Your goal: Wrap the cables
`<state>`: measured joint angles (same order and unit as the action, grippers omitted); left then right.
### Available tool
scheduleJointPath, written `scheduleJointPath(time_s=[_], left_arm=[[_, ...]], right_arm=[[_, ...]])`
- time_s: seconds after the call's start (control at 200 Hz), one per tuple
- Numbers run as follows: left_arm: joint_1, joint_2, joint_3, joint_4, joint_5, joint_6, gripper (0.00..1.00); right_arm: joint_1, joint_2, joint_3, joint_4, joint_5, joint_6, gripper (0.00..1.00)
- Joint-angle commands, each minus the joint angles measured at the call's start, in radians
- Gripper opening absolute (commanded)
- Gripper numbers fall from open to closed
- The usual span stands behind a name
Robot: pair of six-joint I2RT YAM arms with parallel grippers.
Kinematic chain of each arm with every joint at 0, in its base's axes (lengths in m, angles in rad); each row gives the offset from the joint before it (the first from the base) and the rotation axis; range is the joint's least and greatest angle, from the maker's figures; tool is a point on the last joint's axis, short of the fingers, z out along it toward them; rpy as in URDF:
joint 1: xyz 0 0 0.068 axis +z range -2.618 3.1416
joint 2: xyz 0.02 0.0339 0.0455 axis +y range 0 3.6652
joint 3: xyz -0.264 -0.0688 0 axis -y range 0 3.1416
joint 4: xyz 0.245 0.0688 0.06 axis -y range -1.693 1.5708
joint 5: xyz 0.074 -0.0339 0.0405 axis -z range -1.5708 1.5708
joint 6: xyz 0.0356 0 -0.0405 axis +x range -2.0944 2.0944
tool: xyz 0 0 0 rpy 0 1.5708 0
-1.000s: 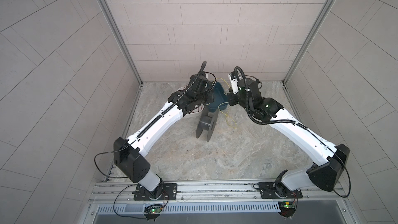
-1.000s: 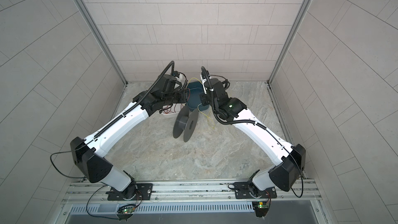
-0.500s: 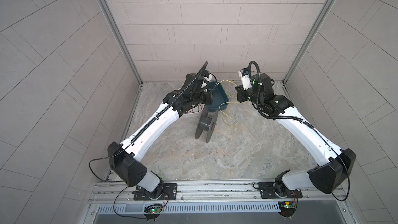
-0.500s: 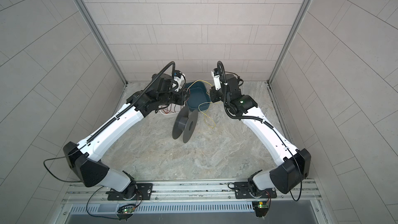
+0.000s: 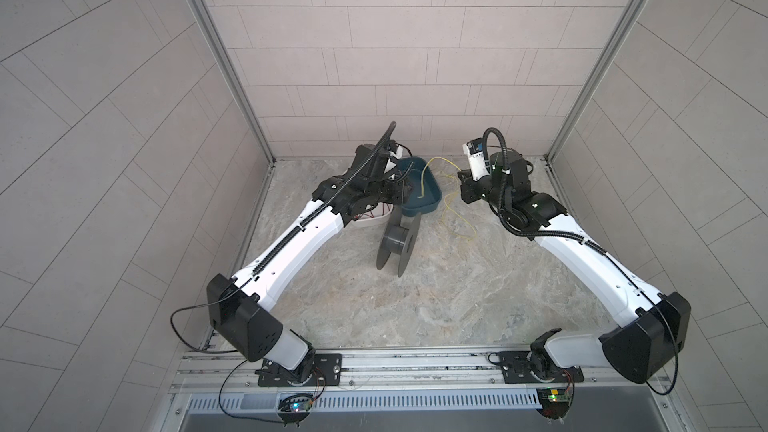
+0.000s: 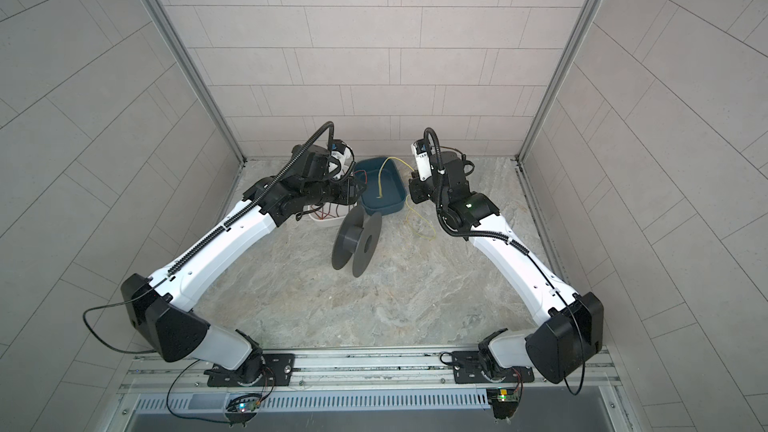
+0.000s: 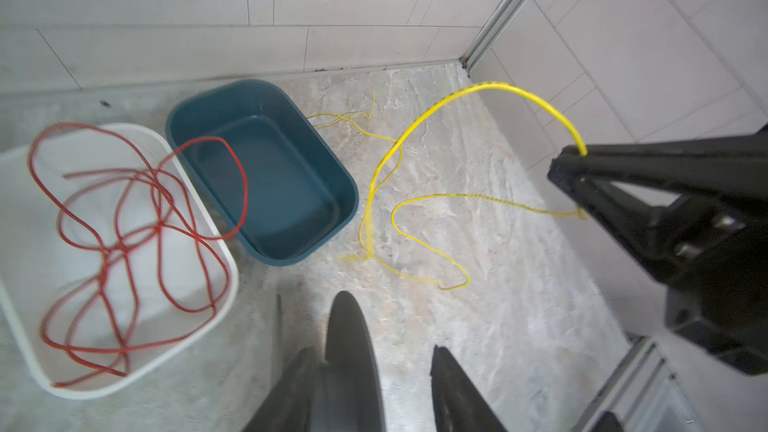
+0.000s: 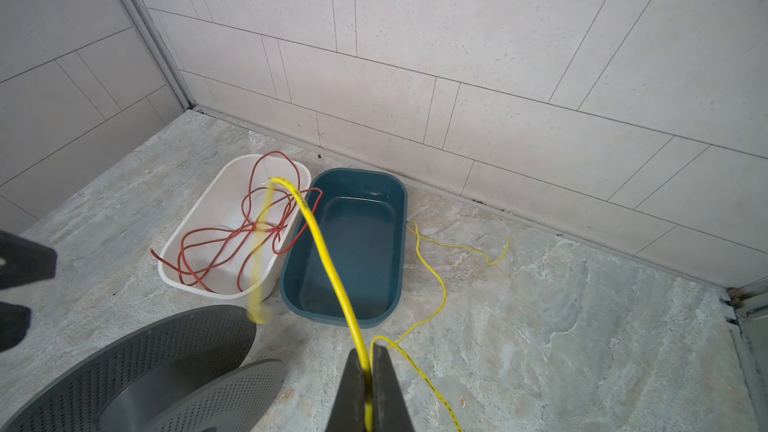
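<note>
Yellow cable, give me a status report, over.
Right gripper shut on the yellow cable; left gripper open, empty. Cable's slack loose on the floor beside the blue tray. Spool standing on edge, nothing wound yet.

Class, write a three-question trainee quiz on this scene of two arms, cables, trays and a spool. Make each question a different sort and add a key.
1. True or false: the grey spool already has cable wound around its hub.
2. Which end effector pinches the yellow cable? A) left B) right C) both
3. Fill in: the red cable lies mostly in the ____ tray.

Key
1. False: the hub is bare.
2. B: the right end effector is shut on it, and the left end effector is open.
3. White: it lies in the white tray.
</note>
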<state>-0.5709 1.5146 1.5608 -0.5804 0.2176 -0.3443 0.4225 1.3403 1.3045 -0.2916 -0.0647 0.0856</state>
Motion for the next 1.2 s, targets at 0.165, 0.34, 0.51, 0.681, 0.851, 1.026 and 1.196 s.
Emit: scheduleJointPath(time_s=[0.165,0.34,0.51,0.681,0.851,1.026,1.196], left_arm=[[0.064,-0.065,-0.006,-0.071,0.066,0.017,0.66],[0.109,-0.126,-0.119,-0.077,0.14,0.068,0.85],[0.132,-0.194,-0.245,-0.031,0.214,0.071,0.92],[0.136,-0.235,-0.329,-0.002,0.239,0.06,0.94],[0.137,-0.277,-0.401,0.04,0.22,0.044,0.96],[0.137,-0.304,-0.462,0.106,0.189,0.018,0.96],[0.137,-0.287,-0.488,0.133,0.16,-0.004,0.95]], right_arm=[[-0.002,-0.051,-0.02,0.074,-0.094,-0.018,0.0],[-0.001,-0.07,-0.033,0.092,-0.236,0.006,0.0],[0.008,-0.057,-0.037,0.082,-0.387,0.04,0.0],[0.03,-0.068,-0.085,0.107,-0.454,0.078,0.0],[0.051,-0.08,-0.149,0.155,-0.498,0.125,0.0],[0.068,-0.094,-0.181,0.175,-0.551,0.152,0.0],[0.081,-0.127,-0.192,0.166,-0.509,0.142,0.0]])
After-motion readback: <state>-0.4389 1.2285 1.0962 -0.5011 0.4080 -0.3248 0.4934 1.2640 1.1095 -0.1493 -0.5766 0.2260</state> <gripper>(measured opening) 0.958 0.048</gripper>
